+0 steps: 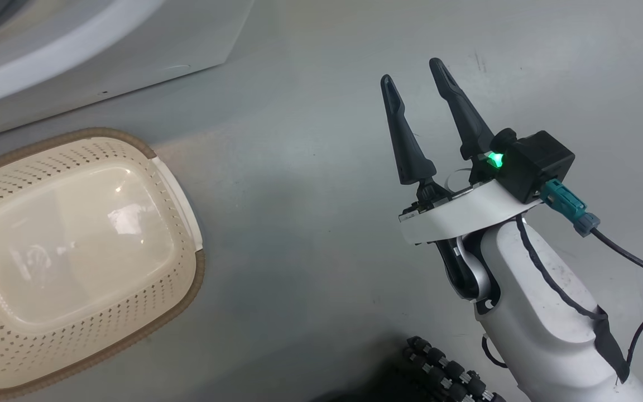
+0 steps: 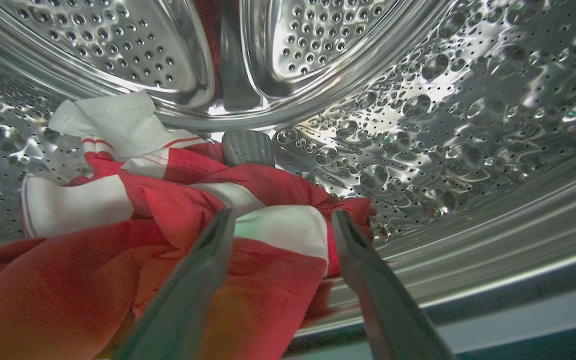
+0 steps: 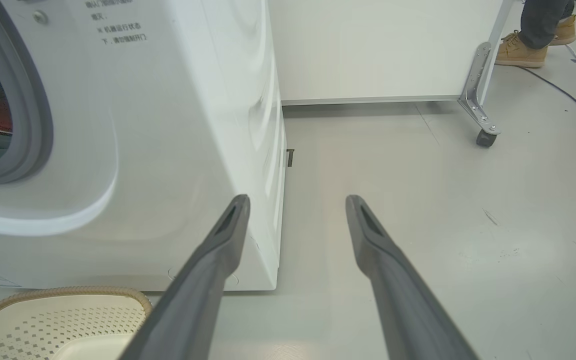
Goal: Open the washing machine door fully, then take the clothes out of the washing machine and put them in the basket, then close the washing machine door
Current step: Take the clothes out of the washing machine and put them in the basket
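The left gripper has its two fingers spread wide inside the steel drum, clamped on nothing. The clothes, red with white bands, lie directly between and beyond the fingertips, a white band sitting in the gap. Whether the fingers touch the cloth cannot be told. The heap stretches from the near left of that gripper towards the drum's back, where a grey ribbed paddle stands just past it.

The right gripper is also wide apart and empty, held over the bare grey floor. To its left sits the basket, cream and perforated with a brown rim, open side up, its white-handled end turned towards that gripper.

Ahead and left of the right gripper stands the washing machine, its corner edge just beyond the left fingertip, the grey gasket further left. Small Chinese print marks its front, too fine to read. Far ahead to the right are a caster and a person's tan boots.
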